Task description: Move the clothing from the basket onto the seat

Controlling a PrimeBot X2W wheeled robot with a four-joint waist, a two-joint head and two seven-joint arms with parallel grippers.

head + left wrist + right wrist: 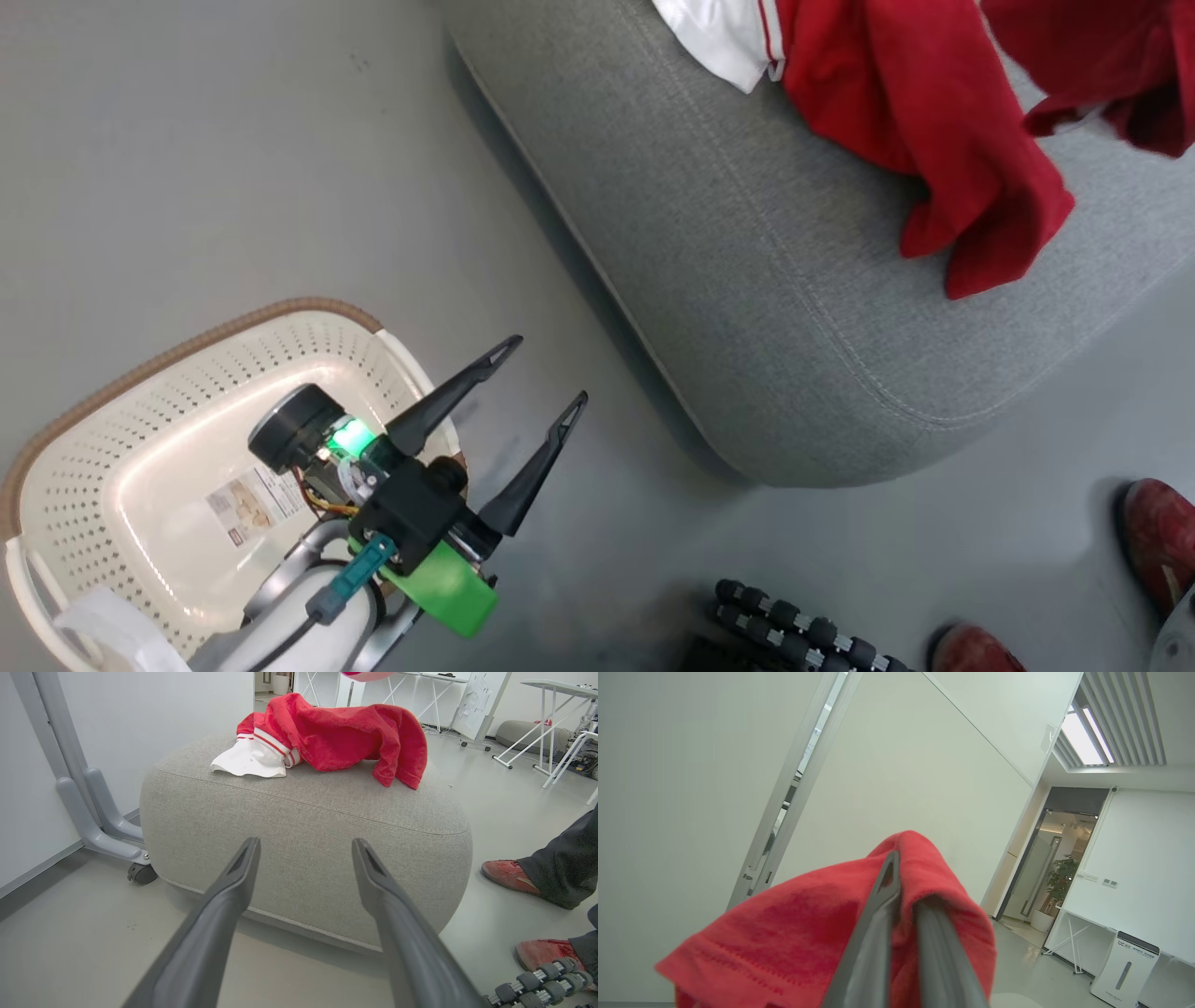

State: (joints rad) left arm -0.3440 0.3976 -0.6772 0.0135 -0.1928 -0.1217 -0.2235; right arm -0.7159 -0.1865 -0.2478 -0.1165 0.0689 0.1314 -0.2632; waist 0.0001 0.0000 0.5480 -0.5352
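Note:
The cream basket [168, 359] stands on the floor at the lower left of the head view, holding just its label sticker. My left gripper [544, 373] hangs open over the basket's right side with nothing between its fingers; in its wrist view the left gripper [306, 844] points at the grey seat [303, 812]. On the seat [747, 280] lies red clothing [924, 112] with a white panel [247, 760]. My right gripper [906, 882] points up towards the wall, shut on another piece of red clothing [794, 933]. That red cloth [1111, 56] hangs over the seat's far right.
A person's red shoes [1158, 541] and dark trouser leg [560, 872] are on the floor right of the seat. A black beaded roller [794, 625] lies near the bottom edge. A grey wheeled stand foot [93, 826] sits left of the seat by the wall.

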